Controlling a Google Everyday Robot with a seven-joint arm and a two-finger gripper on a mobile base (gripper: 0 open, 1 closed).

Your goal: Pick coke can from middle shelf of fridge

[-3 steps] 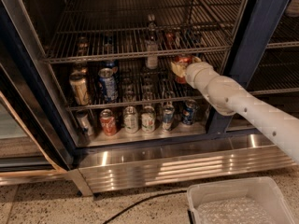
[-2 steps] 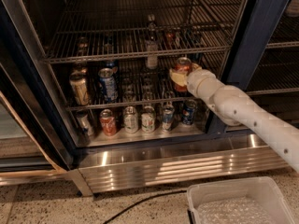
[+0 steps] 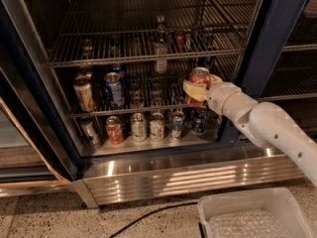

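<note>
Your gripper (image 3: 197,89) is clamped on the coke can (image 3: 200,76). Its cream fingers (image 3: 190,89) cross the can's lower half, and the silver rim and upper red band stand clear above them. There is nothing left to reach for, because the can sits inside the gripper, at the right end of the middle shelf (image 3: 138,111) and close to the front bar. Its long axis is upright or very nearly so, and the gripper grips it from the side.

The relation to mind now is can against fridge (image 3: 270,38). The arm (image 3: 277,128) comes in from the near right, passing just beside the dark right post, so the way out looks to be toward you and slightly right, back along the arm's own line. The upper rack is close over the can's top, so judge that you have little room to lift. You cannot tell from here whether the can's base is off the wires or resting on them. A small rise before the pull would guard against it catching on the front bar.

To the left on the same shelf the blue can (image 3: 114,89) stands well apart and should not be disturbed. Just below the gripper, the row of cans (image 3: 157,127) on the steel floor is nearer, so a drop in height during the pull is the thing to avoid. Keep the can upright as it comes out, since the grip is low on its body and a tilt could let it swing.
</note>
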